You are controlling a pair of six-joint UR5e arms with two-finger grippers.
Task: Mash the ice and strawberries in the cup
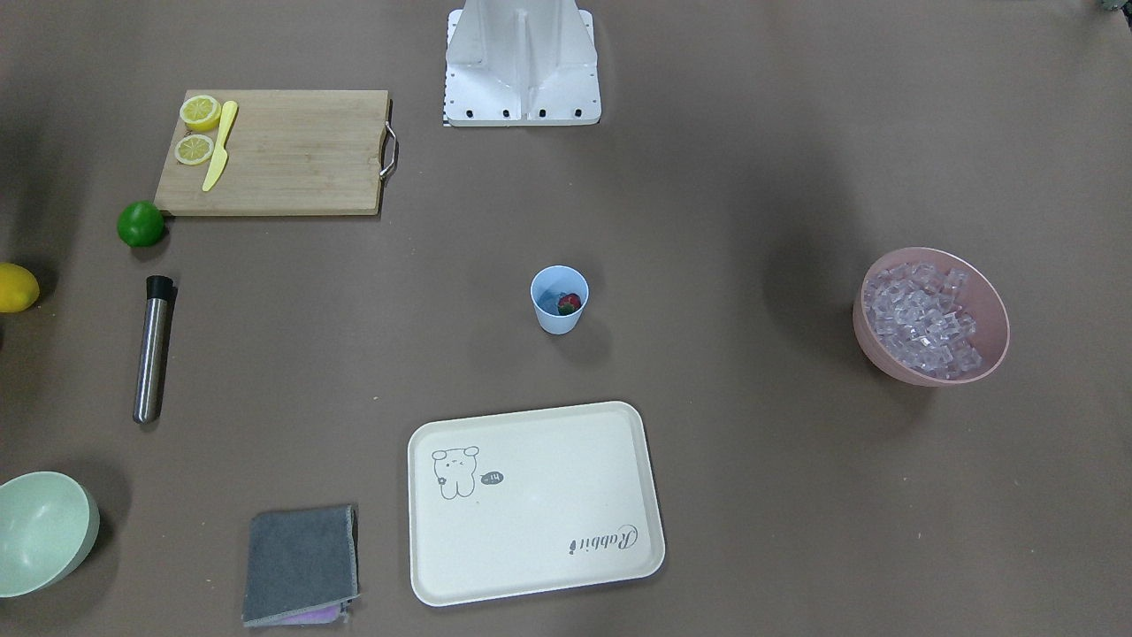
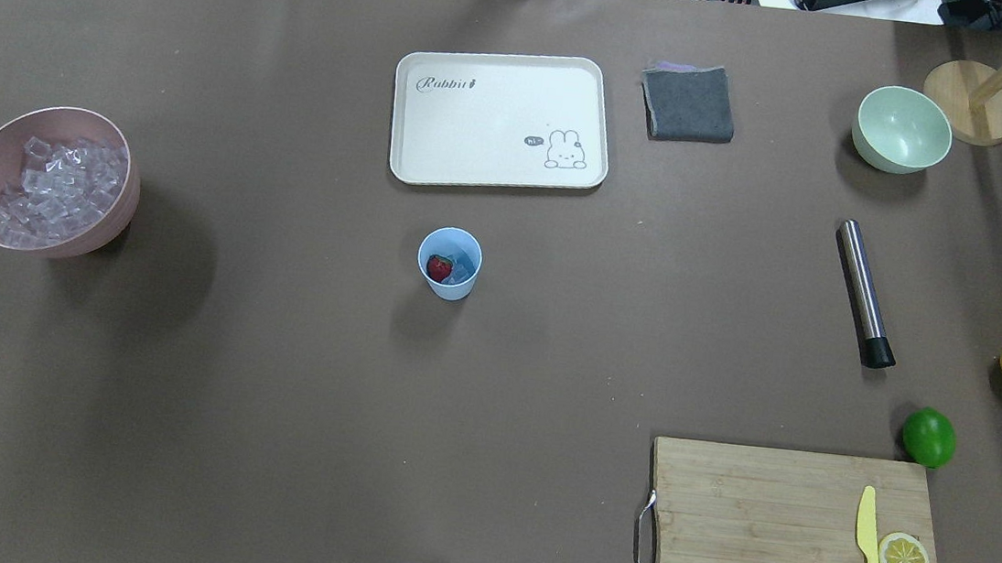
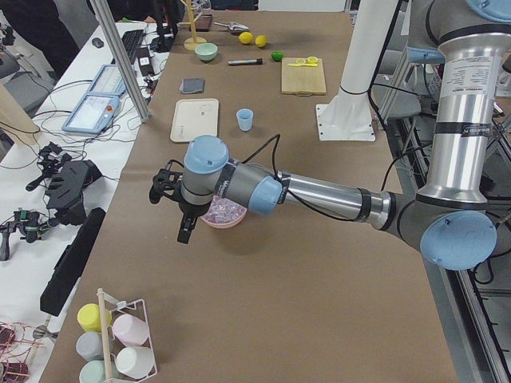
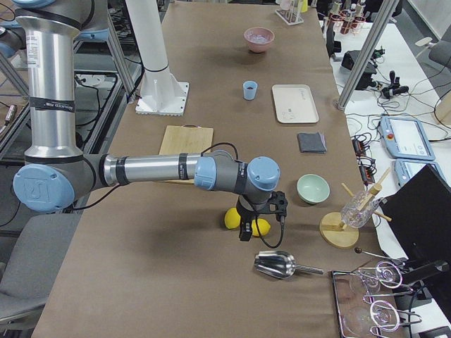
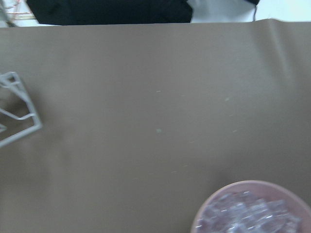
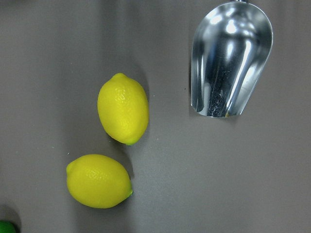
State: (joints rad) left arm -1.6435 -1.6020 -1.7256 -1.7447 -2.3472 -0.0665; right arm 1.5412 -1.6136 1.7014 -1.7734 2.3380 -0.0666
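Note:
The light-blue cup (image 1: 559, 301) stands upright mid-table, also in the overhead view (image 2: 448, 264). Inside it lie a red strawberry (image 2: 439, 267) and some ice (image 2: 463, 269). More ice cubes (image 1: 924, 318) fill a pink bowl (image 2: 116, 226). A steel muddler with a black tip (image 2: 866, 294) lies on the table. My left gripper (image 3: 182, 231) hangs near the pink bowl, and I cannot tell if it is open or shut. My right gripper (image 4: 245, 232) hangs over two lemons (image 6: 122, 109), far from the cup, and its state cannot be told.
A cream tray (image 2: 402, 162), a grey cloth (image 2: 688, 102) and a pale green bowl (image 2: 902, 127) lie beyond the cup. A cutting board (image 2: 753, 527) holds lemon halves and a yellow knife, with a lime (image 2: 928, 437) beside it. A metal scoop (image 6: 231, 58) lies near the lemons.

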